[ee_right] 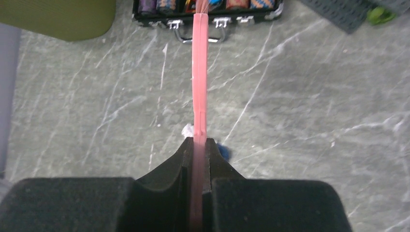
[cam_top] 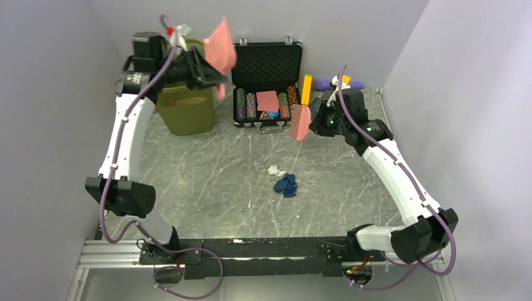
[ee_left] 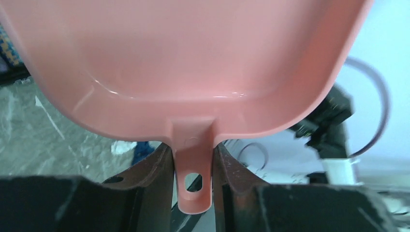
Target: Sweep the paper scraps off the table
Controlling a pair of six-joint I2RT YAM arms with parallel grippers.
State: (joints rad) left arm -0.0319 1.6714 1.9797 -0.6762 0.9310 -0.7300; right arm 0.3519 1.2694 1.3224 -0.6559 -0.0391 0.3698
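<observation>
A few paper scraps lie mid-table: a cluster of dark blue wads and a white wad just behind it. The white wad and a blue one also show in the right wrist view, and both show small in the left wrist view. My left gripper is shut on the handle of a pink dustpan, held high and tilted, to the right of an olive bin. My right gripper is shut on a pink brush, seen edge-on from its wrist, behind the scraps.
An open black case of poker chips stands at the back, beside the bin. Yellow and purple toys and a dark baseplate lie at the back right. The grey-green marble table is walled on three sides.
</observation>
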